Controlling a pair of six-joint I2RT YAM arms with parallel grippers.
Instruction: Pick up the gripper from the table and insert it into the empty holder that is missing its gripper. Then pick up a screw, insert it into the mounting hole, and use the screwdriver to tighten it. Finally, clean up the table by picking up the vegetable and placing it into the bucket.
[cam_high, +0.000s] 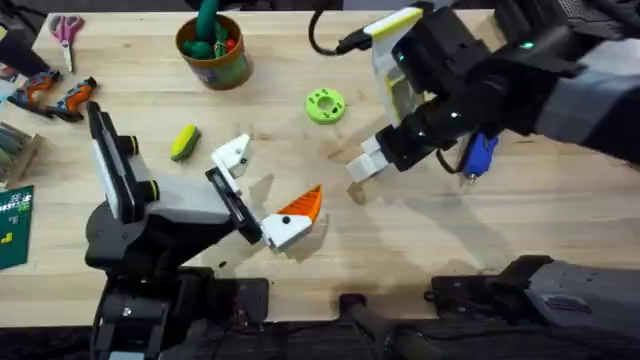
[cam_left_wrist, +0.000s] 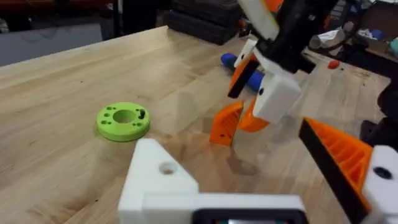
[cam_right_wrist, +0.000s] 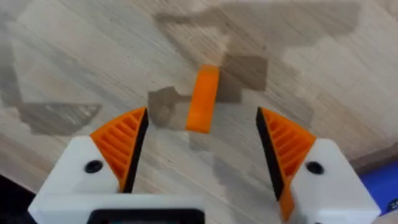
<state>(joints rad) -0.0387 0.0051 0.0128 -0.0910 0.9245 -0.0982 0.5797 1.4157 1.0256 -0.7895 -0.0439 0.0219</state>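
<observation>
The loose orange wedge lies on the wood between the open fingers of my right gripper, touching neither pad. In the left wrist view the same wedge sits just under the right gripper. From overhead the right gripper hovers low at mid-table. My left gripper stands open and holds nothing; one jaw is the plain white holder, the other carries an orange tip. The blue screwdriver lies behind the right arm. The yellow-green vegetable rests left of the holder. The bucket stands at the back.
A green ring-shaped disc lies behind the grippers, with a small dark piece on its top. Scissors and orange-and-black hand tools sit at the far left. A dark cable runs along the back.
</observation>
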